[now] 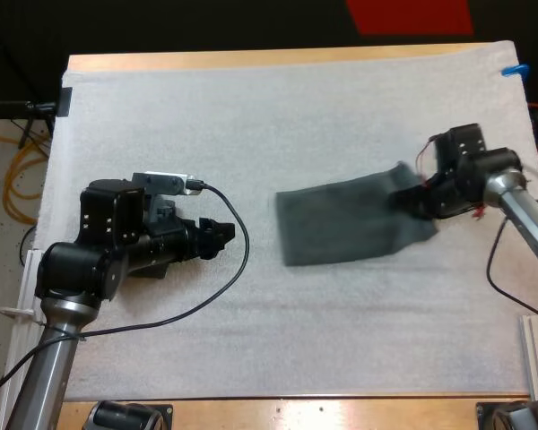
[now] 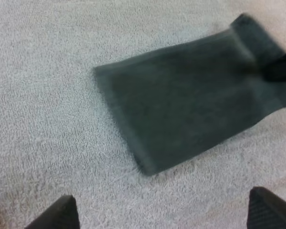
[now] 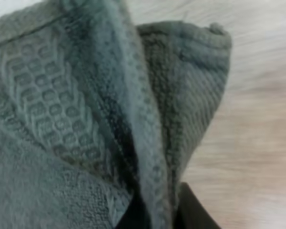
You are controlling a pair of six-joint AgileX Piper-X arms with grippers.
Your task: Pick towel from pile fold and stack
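Note:
A dark grey-green towel (image 1: pixel 354 221) lies folded flat on the white mat, right of centre. My right gripper (image 1: pixel 411 199) is shut on its right end, and the edge there is lifted. Up close, the towel's layered edge (image 3: pixel 152 143) runs between the black fingers (image 3: pixel 193 210). My left gripper (image 1: pixel 222 236) hovers over the mat to the left of the towel, open, with nothing between its fingertips (image 2: pixel 62 214). From the left wrist the towel (image 2: pixel 181 105) stretches away toward the right gripper at its far end.
The white mat (image 1: pixel 251 116) covers most of the wooden table. Bare mat lies behind and in front of the towel.

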